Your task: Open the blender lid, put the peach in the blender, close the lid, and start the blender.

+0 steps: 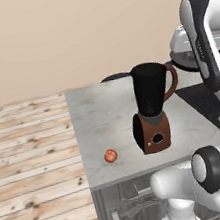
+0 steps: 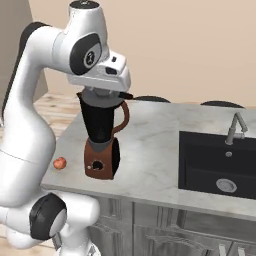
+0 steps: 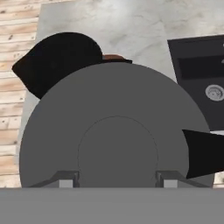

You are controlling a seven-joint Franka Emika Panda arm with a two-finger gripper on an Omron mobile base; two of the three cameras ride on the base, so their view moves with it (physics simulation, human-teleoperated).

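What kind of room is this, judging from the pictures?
Most likely a kitchen: a marble-look counter over grey cabinets carries a black sink with a faucet, and a blender stands on it beside a peach.

My left base camera looks forward and down from behind my arm at the counter [image 1: 103,118] and the blender [image 1: 151,109]. My right base camera takes the same counter and blender from the other side, with the sink [image 2: 215,160]. My hand camera looks straight down, very close above the blender lid [image 3: 113,127].
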